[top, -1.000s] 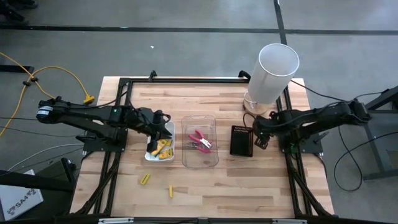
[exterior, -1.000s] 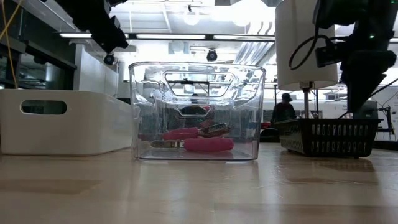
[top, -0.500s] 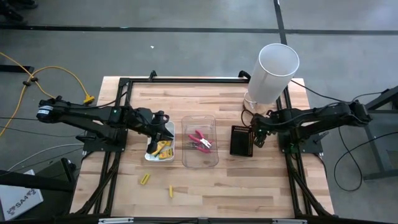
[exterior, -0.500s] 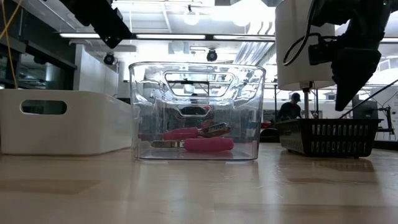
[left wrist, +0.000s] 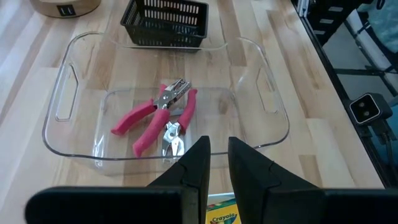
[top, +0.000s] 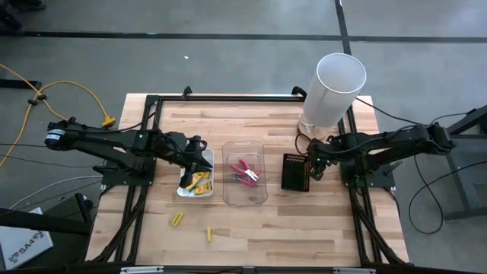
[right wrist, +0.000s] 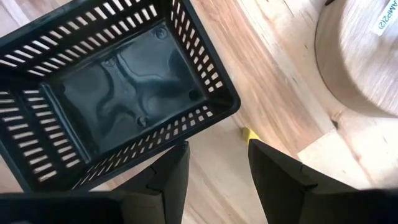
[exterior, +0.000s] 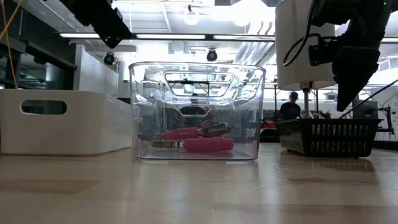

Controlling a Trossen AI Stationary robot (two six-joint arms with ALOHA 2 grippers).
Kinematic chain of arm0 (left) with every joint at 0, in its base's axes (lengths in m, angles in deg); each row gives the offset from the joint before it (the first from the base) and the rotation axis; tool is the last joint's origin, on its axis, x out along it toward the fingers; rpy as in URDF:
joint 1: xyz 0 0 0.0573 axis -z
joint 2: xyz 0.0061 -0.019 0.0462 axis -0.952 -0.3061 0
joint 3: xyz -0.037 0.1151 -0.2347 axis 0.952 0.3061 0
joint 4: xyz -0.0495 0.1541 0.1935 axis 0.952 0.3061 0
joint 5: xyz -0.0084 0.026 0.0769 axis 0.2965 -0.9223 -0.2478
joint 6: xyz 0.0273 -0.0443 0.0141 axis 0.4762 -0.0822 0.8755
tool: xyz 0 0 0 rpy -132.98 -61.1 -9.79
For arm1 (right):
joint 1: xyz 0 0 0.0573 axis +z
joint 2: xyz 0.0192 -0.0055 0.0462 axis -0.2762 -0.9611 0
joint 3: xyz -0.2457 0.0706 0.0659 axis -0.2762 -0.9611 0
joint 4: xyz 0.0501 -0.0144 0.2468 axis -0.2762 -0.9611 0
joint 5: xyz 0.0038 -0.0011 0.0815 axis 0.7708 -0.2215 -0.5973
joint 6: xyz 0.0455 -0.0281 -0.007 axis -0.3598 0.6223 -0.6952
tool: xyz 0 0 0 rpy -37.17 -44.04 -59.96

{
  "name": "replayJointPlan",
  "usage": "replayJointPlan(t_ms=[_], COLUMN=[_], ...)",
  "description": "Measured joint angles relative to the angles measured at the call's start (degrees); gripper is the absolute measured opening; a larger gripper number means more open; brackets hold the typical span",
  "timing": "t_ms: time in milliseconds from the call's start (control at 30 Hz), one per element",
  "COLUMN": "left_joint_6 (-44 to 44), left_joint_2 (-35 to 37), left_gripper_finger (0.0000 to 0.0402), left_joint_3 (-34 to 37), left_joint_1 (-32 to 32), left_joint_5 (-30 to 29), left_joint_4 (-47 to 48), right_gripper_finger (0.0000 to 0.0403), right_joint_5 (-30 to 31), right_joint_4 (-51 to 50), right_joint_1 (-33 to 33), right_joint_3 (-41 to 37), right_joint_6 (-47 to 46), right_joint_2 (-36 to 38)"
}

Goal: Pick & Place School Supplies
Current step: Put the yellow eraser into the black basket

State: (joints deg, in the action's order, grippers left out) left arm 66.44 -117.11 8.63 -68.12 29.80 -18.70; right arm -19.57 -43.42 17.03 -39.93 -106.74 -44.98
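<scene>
Pink-handled pliers (top: 245, 172) lie diagonally across the clear tray (top: 245, 196).

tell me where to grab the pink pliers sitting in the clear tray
Take the pink pliers across one pink handle, coming straight down from above. They lie flat on the floor of the clear tray, whose tall walls block any sideways approach, and the handles splay apart, leaving room for fingers around one.
</scene>
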Motion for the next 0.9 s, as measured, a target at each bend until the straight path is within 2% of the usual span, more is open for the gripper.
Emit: replayJointPlan(t_ms=[367, 700, 900], left_joint_6=[-1.5, -1.2, -1.2], left_joint_2=[0.0, 0.0, 0.0], left_gripper_finger=[0.0053, 0.0053, 0.0053], left_joint_3=[0.0, 0.0, 0.0], left_joint_1=[0.0, 0.0, 0.0], left_joint_5=[0.2, 3.8, 3.8], left_joint_4=[0.0, 0.0, 0.0], right_gripper_finger=[0.0157, 0.0157, 0.0157], right_joint_5=[-0.1, -1.5, -3.4], right_joint_4=[-0.3, -0.3, -0.2], right_joint_1=[0.0, 0.0, 0.0], right_joint_3=[0.0, 0.0, 0.0], right_joint_6=[0.2, 8.5, 10.1], right_joint_2=[0.0, 0.0, 0.0])
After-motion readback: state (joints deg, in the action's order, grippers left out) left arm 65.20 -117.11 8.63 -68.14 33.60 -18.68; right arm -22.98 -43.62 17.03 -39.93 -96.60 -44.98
